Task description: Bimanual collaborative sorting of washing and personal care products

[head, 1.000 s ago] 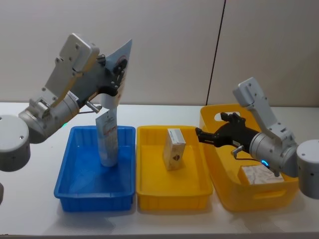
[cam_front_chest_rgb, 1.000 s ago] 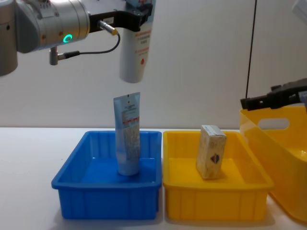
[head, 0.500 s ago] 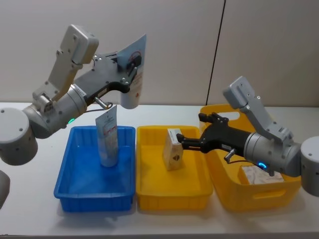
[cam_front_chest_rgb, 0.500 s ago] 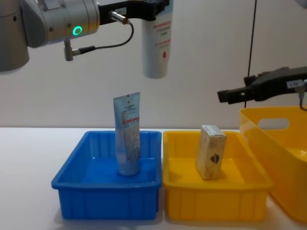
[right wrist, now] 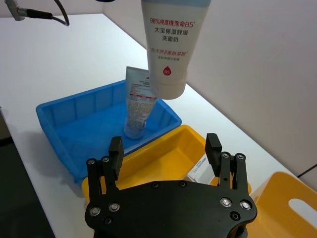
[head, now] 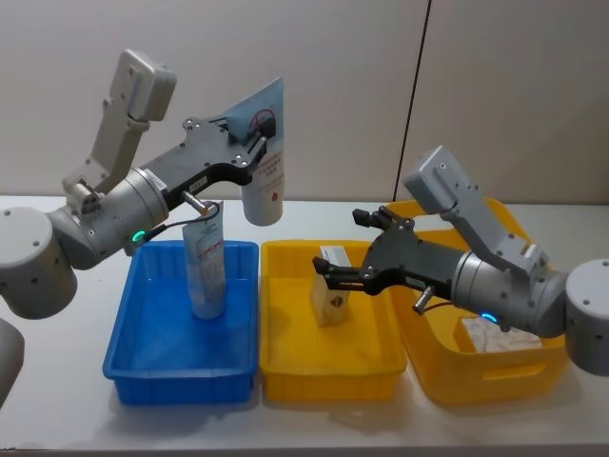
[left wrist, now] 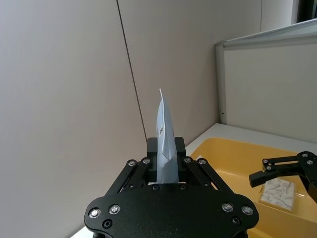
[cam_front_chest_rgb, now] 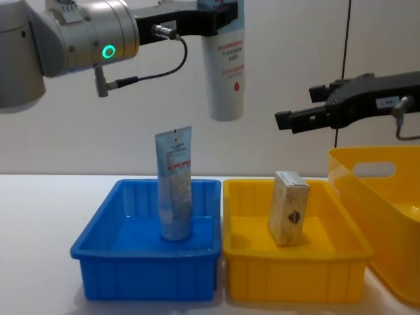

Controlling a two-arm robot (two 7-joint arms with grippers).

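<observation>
Over the white desk (head: 57, 386) the left end effector (head: 253, 131) pinches a tube (cam_front_chest_rgb: 226, 72) by its crimped tail (cap down) high above where the blue tray (cam_front_chest_rgb: 144, 279) meets the yellow tray (cam_front_chest_rgb: 289, 282), and the spread right end effector (head: 328, 276), hovering over the carton (cam_front_chest_rgb: 289, 209), might knock it loose.

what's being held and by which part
Left gripper holds a squeeze tube near its flat crimped end, cap down. Right gripper is open, holding nothing.

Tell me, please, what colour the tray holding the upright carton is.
The tray is yellow, clearest in the chest view.
</observation>
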